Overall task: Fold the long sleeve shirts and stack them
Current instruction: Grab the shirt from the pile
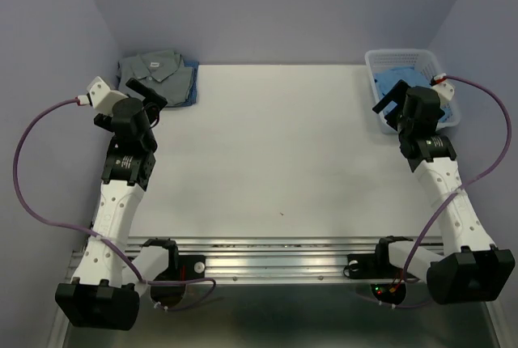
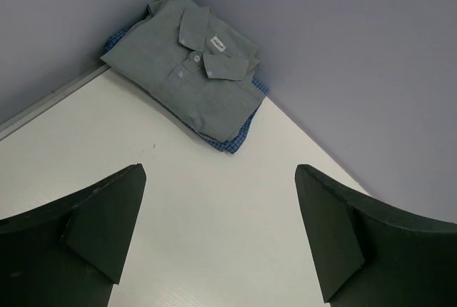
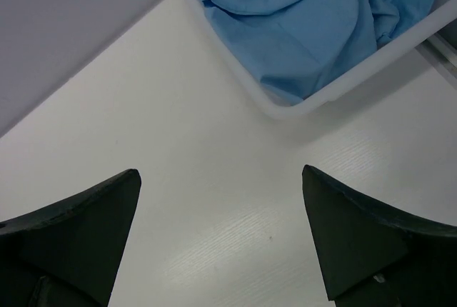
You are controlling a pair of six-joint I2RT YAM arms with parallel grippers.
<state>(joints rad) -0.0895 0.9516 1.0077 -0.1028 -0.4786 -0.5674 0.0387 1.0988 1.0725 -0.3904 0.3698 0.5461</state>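
A grey-green long sleeve shirt (image 1: 154,68) (image 2: 189,64) lies folded flat, collar up, in the table's far left corner, on top of a blue checked cloth (image 2: 233,140) that pokes out under it. A light blue shirt (image 1: 402,81) (image 3: 314,21) lies crumpled inside the white basket (image 1: 374,81) (image 3: 371,71) at the far right. My left gripper (image 1: 149,94) (image 2: 220,171) hovers open just short of the folded shirt, with nothing between its fingers. My right gripper (image 1: 391,97) (image 3: 221,171) is open and empty over bare table beside the basket's near left corner.
The white table (image 1: 275,146) spreads between the two arms. Lilac walls close in the back and both sides, tight behind the folded shirt and the basket. Purple cables loop from each wrist. A metal rail with the arm bases runs along the near edge.
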